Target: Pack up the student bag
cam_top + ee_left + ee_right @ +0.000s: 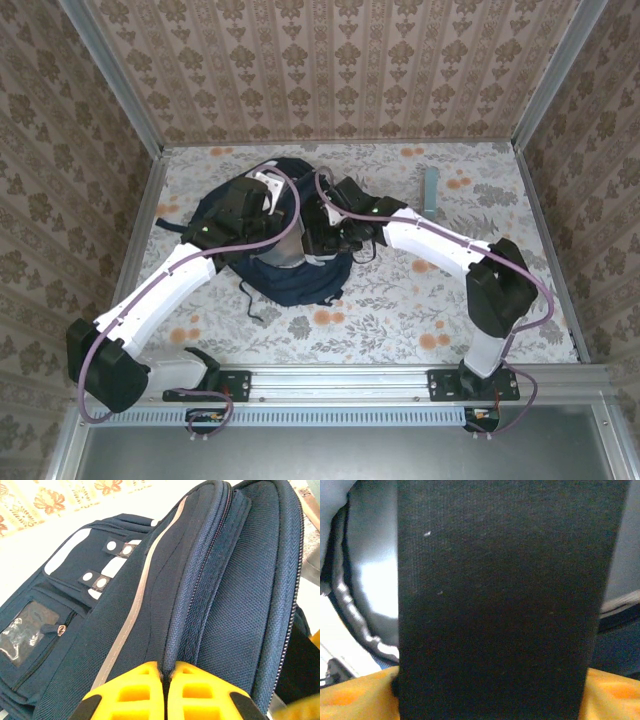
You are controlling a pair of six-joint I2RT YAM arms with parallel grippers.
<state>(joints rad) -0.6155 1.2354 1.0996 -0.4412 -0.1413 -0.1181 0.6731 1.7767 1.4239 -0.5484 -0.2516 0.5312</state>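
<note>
Flowery table (pixel 420 300) lies under us. Our left gripper (pixel 164 672) pinches the bag (pixel 150 605) edge tight at its tips, probably to keep the mouth open. Between our right gripper (pixel 490 695) fingers stands the book (pixel 500 580), aimed into the bag. We cannot tell if they squeeze it.

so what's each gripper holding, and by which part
Left gripper is shut on the student bag at its zipper edge. The black book stands between the right gripper fingers by its near end; clamped or not, unclear.
</note>
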